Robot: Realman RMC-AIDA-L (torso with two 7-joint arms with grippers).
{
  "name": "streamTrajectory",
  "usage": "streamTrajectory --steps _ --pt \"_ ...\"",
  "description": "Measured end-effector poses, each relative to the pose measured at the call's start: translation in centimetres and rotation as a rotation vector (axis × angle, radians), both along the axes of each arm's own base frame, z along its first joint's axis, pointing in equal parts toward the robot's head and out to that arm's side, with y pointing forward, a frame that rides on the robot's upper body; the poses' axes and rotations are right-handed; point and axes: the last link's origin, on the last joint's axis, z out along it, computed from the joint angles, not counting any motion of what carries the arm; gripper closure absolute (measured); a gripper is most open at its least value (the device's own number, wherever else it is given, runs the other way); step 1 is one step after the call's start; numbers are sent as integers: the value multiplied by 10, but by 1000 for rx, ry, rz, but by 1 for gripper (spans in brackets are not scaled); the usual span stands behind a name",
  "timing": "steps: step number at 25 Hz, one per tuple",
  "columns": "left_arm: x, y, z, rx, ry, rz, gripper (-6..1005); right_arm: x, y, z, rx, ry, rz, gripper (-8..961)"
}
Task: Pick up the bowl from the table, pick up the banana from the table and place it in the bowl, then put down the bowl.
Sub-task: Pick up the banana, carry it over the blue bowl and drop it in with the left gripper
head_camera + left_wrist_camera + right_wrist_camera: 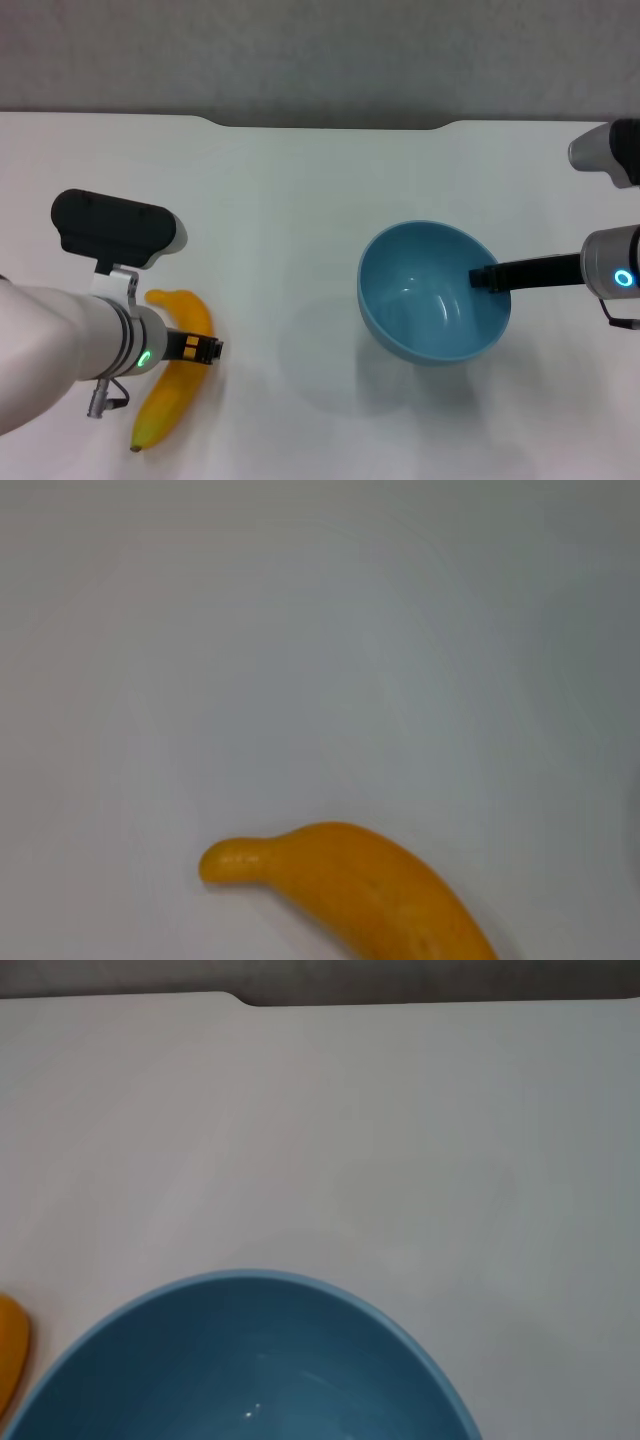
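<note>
Light-blue and glossy, the bowl [435,292] is seen right of the middle of the white table [300,200] in the head view. It is tilted, with its opening turned toward the camera, and a soft shadow lies on the table below and to the left of it, so it seems to be lifted off the surface. The right gripper [487,277] is reached in from the right side. One dark finger is laid over the right rim and points into the bowl; the other finger is hidden, so the rim seems to be clamped between them. In the right wrist view the blue rim [250,1290] is shown close, with the table's far edge and its dark notch [300,1000] behind it.

On the robot's left side the banana [180,370] is lying on the table, yellow-orange, with one end toward the near edge. The left gripper [205,350] is held over the middle of the banana, its black and yellow tip lying across the fruit. Whether its fingers are apart or together around the banana cannot be told. In the left wrist view only one rounded end of the banana [350,890] is shown on the plain white surface.

The bowl and the banana are well apart.
</note>
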Motion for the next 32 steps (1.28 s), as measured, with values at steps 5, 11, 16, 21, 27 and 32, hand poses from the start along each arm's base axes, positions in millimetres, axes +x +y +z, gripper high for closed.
streamTrajectory --steps 5,11,16,21,27,32 --pt "-1 4 6 21 -8 9 498 0 0 0 0 0 0 920" --pt "19 10 20 60 -37 -37 505 2 -1 0 1 1 -8 921" --pt "67 23 47 134 -76 -173 508 1 -5 -7 -28 -9 -8 921" --pt "104 24 58 182 -117 -291 509 -18 -1 -20 -55 23 23 921" --pt "127 18 51 165 -143 -367 509 -37 4 -38 -95 49 46 920" --pt "148 12 46 152 -191 -436 509 -41 8 -41 -107 48 39 920"
